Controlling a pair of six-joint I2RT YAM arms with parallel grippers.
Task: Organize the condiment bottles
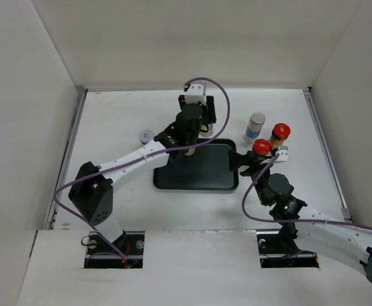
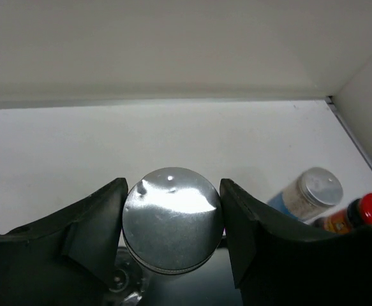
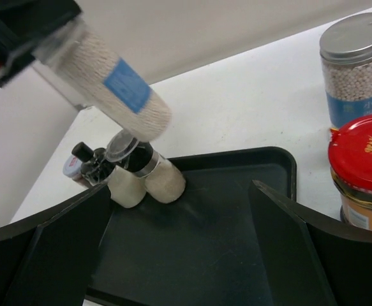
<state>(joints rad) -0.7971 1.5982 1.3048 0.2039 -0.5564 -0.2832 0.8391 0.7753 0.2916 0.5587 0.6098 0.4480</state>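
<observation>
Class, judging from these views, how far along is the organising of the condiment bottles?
Done: at least two jars stand in the tray's far corner. In hand: the left pincer holds a tilted jar over them. Left, outside the tray: two red-capped jars, a blue-labelled jar and a pale-capped jar.

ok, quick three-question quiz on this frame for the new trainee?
1. True or false: the right pincer is open and empty.
2. The jar in the left pincer has a cap that is: A red, B silver, C black.
3. Where do the two red-capped jars stand relative to the black tray?
Key: 1 true. 2 B. 3 off the tray, on the table to its right.
</observation>
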